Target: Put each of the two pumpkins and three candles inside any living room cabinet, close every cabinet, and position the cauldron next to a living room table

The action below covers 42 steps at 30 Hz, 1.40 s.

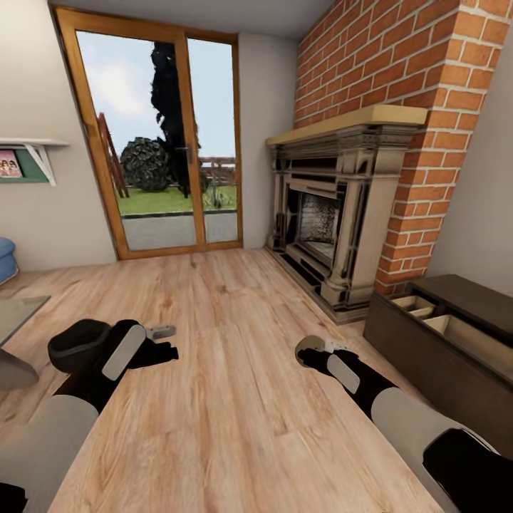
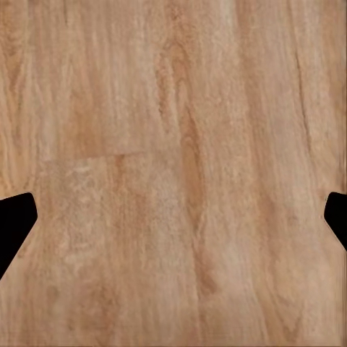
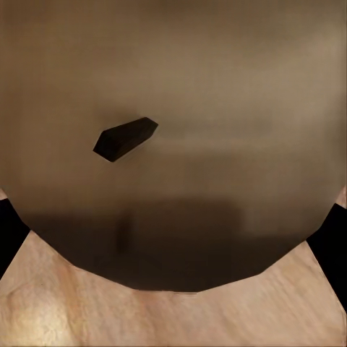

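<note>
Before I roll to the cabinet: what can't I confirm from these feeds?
- Long low dark brown wooden cabinet: cut off by the head view's right edge. Its front wall hides the floors of the open compartments.
- Stubby beige-grey cylinder candle at the right gripper: the right wrist view is too close, so its sides and the finger contact are out of frame.
- Grey table corner: cut off by the head view's left edge.

Brick chimney breast (image 1: pixel 427 85) above an ornate dark fireplace (image 1: pixel 335 221) with tan mantel; wood-framed glass doors (image 1: pixel 160 135) at rear; plank floor (image 1: pixel 228 370); wall shelf (image 1: pixel 32 160) at left.
</note>
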Motion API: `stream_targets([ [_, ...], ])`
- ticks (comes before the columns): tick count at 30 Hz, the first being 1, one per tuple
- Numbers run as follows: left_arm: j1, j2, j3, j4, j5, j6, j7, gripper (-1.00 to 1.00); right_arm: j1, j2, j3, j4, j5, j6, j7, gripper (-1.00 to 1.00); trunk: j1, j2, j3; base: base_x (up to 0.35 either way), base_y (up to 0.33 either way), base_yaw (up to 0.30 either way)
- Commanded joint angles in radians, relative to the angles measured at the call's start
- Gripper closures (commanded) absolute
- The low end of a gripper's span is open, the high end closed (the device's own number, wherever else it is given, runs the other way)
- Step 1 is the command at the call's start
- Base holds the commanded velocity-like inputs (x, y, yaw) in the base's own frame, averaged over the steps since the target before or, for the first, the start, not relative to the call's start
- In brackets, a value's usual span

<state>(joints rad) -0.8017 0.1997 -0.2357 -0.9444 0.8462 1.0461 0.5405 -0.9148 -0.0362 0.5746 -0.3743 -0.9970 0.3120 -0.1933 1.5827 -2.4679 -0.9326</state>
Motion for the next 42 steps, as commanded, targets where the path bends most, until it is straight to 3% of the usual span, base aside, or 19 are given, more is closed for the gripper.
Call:
stream_targets([
  [1, -0.001, 0.001, -0.004, -0.003, 0.011, 0.001, 0.01, -1.0, -0.001, -0.001, 0.007, -0.003, -0.008, 0.002, -0.008, 1.0, 0.0, -0.001, -0.001, 0.088, 0.006, -0.289],
  [17, -0.001, -0.002, -0.008, -0.009, 0.011, 0.001, 0.01, -1.0, -0.001, -0.005, 0.003, -0.003, -0.009, 0.008, -0.008, 1.0, 0.0, -0.001, 0.002, 0.024, 0.066, -0.29],
  [33, -0.001, -0.006, -0.008, -0.01, 0.009, 0.001, 0.013, -1.0, -0.001, -0.008, 0.002, -0.002, -0.01, 0.012, -0.004, 1.0, 0.0, -0.001, 0.008, 0.211, 0.216, -0.29],
  [42, -0.001, -0.006, -0.008, -0.01, 0.008, 0.001, 0.014, -1.0, -0.001, -0.01, 0.002, -0.002, -0.013, 0.013, -0.003, 1.0, 0.0, -0.001, 0.012, 0.121, 0.05, -0.29],
])
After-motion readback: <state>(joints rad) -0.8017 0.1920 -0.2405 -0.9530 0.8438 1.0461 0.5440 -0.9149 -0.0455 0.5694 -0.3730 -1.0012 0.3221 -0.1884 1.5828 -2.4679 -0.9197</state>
